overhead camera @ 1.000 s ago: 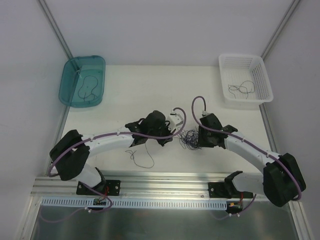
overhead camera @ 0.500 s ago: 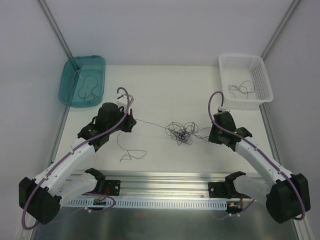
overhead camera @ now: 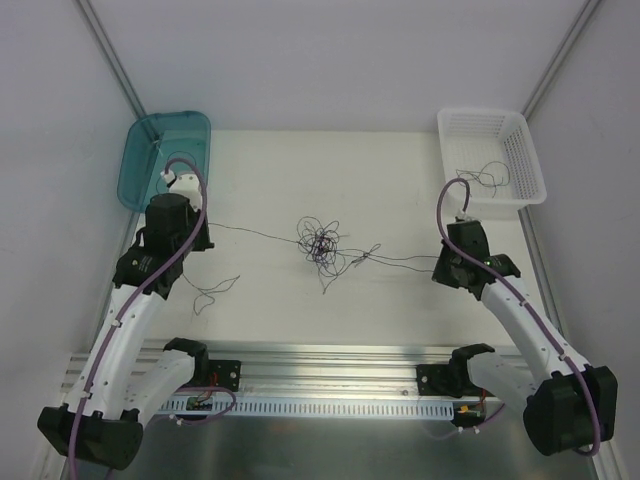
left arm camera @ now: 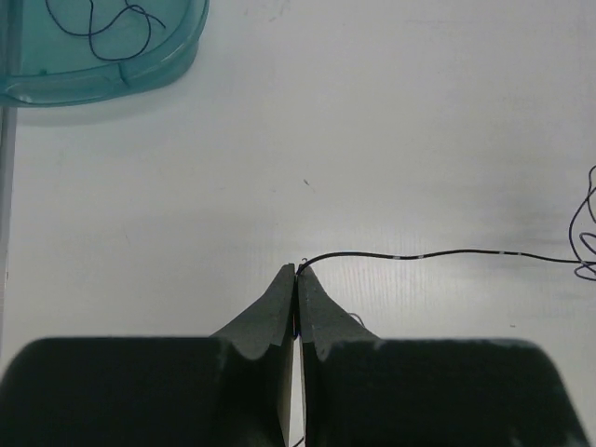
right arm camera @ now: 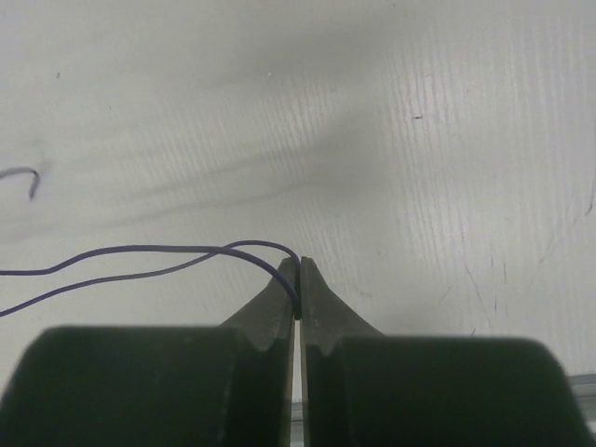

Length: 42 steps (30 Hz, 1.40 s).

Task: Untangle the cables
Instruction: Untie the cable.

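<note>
Tangled in a loose knot of cables [overhead camera: 320, 243] at the middle of the worktop [overhead camera: 400, 180], with a strand stretched out to each side. Pinched shut on the left strand with the left fingers [left arm camera: 277, 312], near the teal tub [overhead camera: 135, 160]; clamped on a doubled purple strand with the right fingers [right arm camera: 277, 296], near the white basket [overhead camera: 478, 119].

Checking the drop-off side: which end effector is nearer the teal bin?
Left. The left end effector, pinching a cable, is just beside the teal bin; the right end effector is across the table, by the white basket.
</note>
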{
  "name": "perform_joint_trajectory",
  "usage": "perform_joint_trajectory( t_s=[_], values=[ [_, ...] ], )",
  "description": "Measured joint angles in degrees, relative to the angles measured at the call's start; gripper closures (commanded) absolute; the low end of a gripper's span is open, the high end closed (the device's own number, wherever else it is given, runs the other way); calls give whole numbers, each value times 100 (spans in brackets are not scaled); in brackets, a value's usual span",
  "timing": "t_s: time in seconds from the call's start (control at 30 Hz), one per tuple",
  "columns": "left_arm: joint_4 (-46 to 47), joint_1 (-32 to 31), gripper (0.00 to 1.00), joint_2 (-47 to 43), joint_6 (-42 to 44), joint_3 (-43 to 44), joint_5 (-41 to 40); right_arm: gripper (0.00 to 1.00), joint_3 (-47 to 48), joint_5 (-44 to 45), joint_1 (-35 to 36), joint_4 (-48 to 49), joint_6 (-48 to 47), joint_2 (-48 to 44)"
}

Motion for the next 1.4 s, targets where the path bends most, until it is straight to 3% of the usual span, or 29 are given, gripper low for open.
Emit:
perform_joint_trajectory(
  t_s=[0.17, 0.27, 0.33, 0.37, 0.47, 0.57, 0.8, 1.13, 1.33, 1.4],
  values=[
    [-105, 146, 100, 166, 205, 35, 785, 89, 101, -348, -90, -7, -168, -79],
    [92, 142, 100, 208, 352, -118, 1864, 73, 151, -688, 168, 57, -212, -63],
    [212, 129, 100, 210, 424, -306, 2518, 59, 240, -793, 551, 79, -221, 31],
    [260, 92, 100, 216, 466, -424, 2822, 46, 310, -824, 745, 94, -223, 136],
    [404, -74, 100, 212, 514, -815, 3445, 29, 535, -839, 1298, 177, -177, 463],
    [490, -160, 100, 155, 520, -1128, 3768, 20, 817, -782, 1718, 190, -116, 678],
    [669, -166, 100, -96, 518, -1320, 3853, 19, 2177, -269, 2684, 339, 72, 1410],
    [787, -166, 100, -396, 516, -1416, 3405, 21, 3254, 688, 3624, 876, 1235, 3644],
    [787, -166, 100, -459, 516, -1419, 3200, 29, 3405, 1091, 3707, 997, 1963, 4682],
    [789, -166, 100, -516, 516, -1419, 3084, 36, 3425, 1156, 3698, 1060, 2122, 4944]
  ],
)
